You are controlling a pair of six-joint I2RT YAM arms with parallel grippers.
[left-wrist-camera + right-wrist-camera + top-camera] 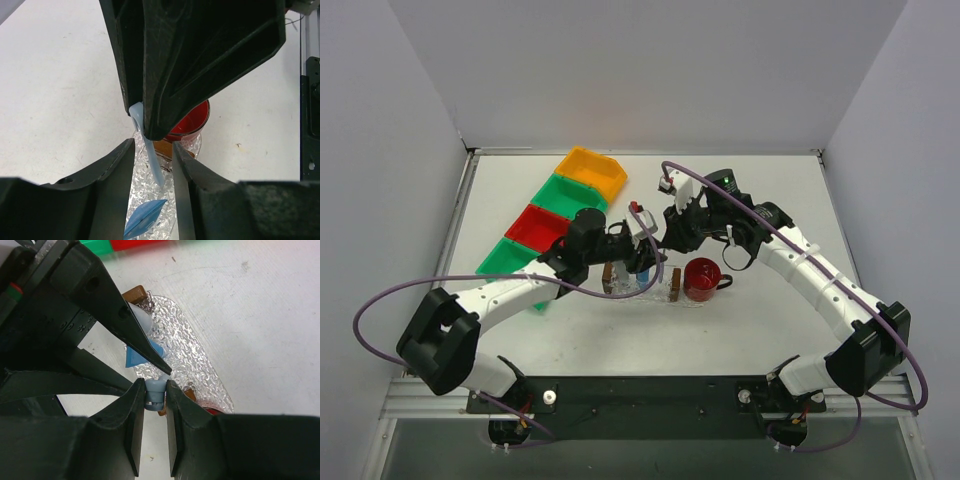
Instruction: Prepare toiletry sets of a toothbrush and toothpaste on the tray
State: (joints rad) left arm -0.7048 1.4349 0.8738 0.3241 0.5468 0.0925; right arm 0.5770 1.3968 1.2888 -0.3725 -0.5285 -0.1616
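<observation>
Over the clear tray, slim pale-blue toothbrush, right tool clamped on it, left tool parted around it

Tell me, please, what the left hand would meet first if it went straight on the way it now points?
Probably the right hand, just beyond the open left hand and shut on the toothbrush that runs between the left fingers; depth is unclear.

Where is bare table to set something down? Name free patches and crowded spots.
Free: the back right corner of the table, and the near strip in front of the tray. Crowded: over the tray, where left pincer and right pincer meet at the toothbrush beside the red cup; bins fill the left rear.
</observation>
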